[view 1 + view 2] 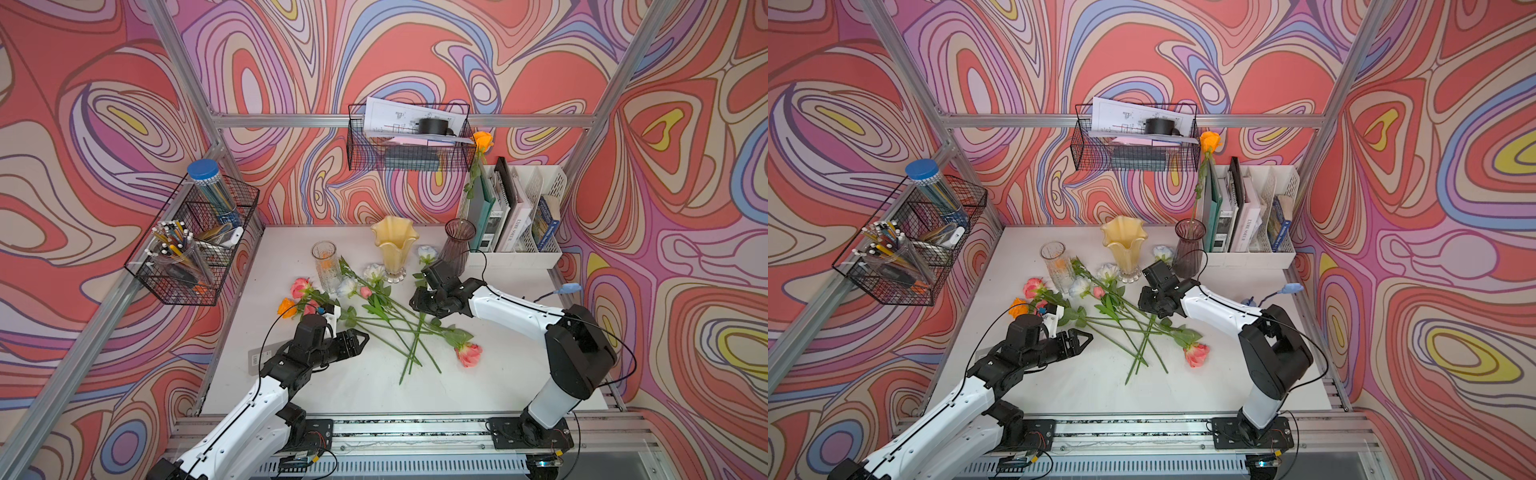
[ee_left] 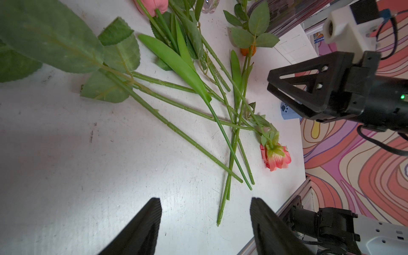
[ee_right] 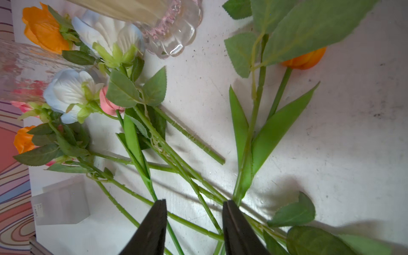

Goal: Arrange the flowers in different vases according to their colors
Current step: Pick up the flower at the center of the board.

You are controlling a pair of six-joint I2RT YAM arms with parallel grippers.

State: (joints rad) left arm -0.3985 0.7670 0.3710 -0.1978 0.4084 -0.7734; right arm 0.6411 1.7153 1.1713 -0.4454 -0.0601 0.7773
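Several flowers lie crossed in a pile mid-table: a pink rose, white-blue roses, an orange rose and a pink one. Behind them stand the vases: clear glass, creamy yellow, and smoky purple holding one orange rose. My right gripper points down onto the pile. In the right wrist view its fingers stand apart, with green stems crossing between them. My left gripper hovers open left of the stem ends, empty.
A wire basket with pens and a blue-lidded tube hangs at the left. Another basket hangs on the back wall. A white file organiser fills the back right corner. A light-blue object sits by the right edge.
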